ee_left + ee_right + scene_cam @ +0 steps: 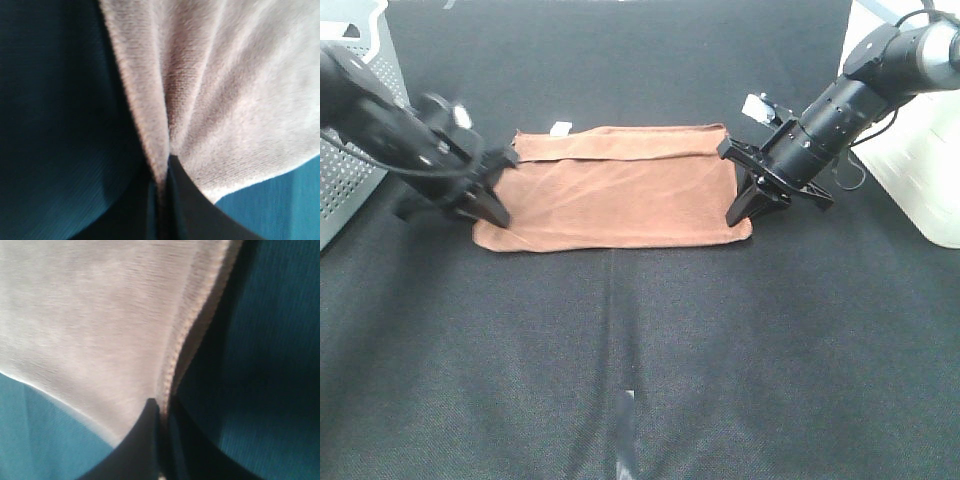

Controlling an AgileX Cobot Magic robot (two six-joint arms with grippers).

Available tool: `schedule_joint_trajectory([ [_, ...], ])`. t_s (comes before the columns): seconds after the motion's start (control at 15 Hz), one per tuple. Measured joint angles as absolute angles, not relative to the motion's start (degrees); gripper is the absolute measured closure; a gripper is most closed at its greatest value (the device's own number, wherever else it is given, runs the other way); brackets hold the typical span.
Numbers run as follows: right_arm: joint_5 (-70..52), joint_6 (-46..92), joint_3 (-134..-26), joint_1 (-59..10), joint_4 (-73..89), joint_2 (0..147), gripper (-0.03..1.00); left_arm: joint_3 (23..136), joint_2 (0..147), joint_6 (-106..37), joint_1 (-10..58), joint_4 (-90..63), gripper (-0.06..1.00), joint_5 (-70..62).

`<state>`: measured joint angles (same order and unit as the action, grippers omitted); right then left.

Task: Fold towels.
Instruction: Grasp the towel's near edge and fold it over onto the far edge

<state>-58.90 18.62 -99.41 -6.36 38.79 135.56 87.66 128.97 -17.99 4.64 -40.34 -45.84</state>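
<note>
Left claw [494, 214], angled down, clamps towel [620, 195] edge, probably corner; right claw [738, 216] mirrors it.

The black fabric-covered tabletop [770, 380] lies open across its near half, bar a thin white tape strip [626, 425] flat by the near edge. Farther back, the brown terry towel [620, 195] is flanked at both short ends by the left gripper [495, 215] and right gripper [738, 215]. A grey perforated metal bin [350, 170] blocks the left edge and a white smooth-sided container [920, 170] blocks the right edge. A bare lane runs along the far edge.
</note>
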Motion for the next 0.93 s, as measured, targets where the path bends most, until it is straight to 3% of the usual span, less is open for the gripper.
schedule_joint_trajectory([
  [0.2,-58.67,18.56,-95.17,-6.42,38.90,132.47,0.97,84.74,126.28,-17.99,4.47,-38.16,0.92,-46.93],
  [0.6,-53.46,21.83,-73.97,-6.42,40.74,123.70,0.97,71.73,119.86,-18.68,5.10,-37.76,0.92,-46.93],
  [0.8,-53.40,22.29,-74.89,-6.42,41.20,123.64,0.97,71.85,119.12,-18.51,5.10,-38.16,0.92,-46.24],
  [0.93,-53.34,22.35,-81.07,-6.42,41.02,123.70,0.97,74.08,119.00,-17.07,5.10,-38.16,0.92,-44.52],
])
